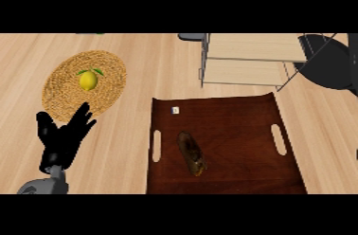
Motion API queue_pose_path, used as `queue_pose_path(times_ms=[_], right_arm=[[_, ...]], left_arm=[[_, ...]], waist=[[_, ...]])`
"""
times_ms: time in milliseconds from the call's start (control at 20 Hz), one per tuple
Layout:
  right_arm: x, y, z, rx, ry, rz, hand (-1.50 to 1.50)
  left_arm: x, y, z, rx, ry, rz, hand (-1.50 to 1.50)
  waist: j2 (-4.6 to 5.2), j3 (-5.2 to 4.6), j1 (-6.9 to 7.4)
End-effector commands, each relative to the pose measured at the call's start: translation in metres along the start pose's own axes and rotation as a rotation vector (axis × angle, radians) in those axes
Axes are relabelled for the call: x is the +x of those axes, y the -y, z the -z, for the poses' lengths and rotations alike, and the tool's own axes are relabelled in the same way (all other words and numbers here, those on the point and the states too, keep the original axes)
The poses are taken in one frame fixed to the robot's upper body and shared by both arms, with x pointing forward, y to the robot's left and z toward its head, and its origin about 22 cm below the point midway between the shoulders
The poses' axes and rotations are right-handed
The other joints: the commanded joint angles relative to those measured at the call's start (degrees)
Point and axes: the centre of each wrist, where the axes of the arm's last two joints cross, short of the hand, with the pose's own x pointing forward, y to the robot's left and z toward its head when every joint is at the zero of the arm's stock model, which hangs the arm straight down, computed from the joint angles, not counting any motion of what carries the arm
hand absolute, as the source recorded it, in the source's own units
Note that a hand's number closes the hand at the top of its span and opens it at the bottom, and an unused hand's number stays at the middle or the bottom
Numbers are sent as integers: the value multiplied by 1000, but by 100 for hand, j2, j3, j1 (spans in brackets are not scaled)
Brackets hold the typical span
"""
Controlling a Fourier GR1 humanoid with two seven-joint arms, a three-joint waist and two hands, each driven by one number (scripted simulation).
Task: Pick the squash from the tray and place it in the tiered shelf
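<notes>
The squash (191, 153) is a dark, brownish, elongated shape lying lengthwise on the dark wooden tray (237, 120), left of the tray's middle. Behind the tray stands the tiered shelf (246, 58), with pale wooden boards in a grey metal frame. My left hand (64, 134) is open with fingers up at the lower left, well left of the tray and touching nothing. The right hand does not show.
A round woven mat (63, 92) at the left carries a yellow lemon (88, 80), just above my left hand. A dark round object (328, 63) overlaps the shelf's right side. A small white item (175, 109) lies at the tray's far left corner.
</notes>
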Motion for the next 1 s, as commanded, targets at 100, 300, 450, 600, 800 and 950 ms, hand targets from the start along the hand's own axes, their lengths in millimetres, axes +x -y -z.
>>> queue_pose_path(times_ms=[100,300,450,600,800,950], right_arm=[[22,28,3,-60,-31,228,-150],[9,60,4,-236,-32,234,-150],[-2,78,8,-341,-72,182,-150],[-16,121,3,-441,-107,239,-150],[-38,162,-4,-492,-151,310,-150],[-49,214,-15,-470,-130,347,-150]], left_arm=[[-11,-4,0,1,-47,-18,0],[-26,-3,-10,10,-46,-2,0],[-3,-9,5,8,-32,-13,0],[-9,-13,-6,10,-42,1,0],[-12,-12,-9,10,-33,-2,0],[-9,2,-5,24,-53,-18,0]], waist=[[8,-30,-20],[-3,-31,-47],[25,-32,-39],[-11,-28,-84],[-10,-27,-92],[-9,-25,-117]])
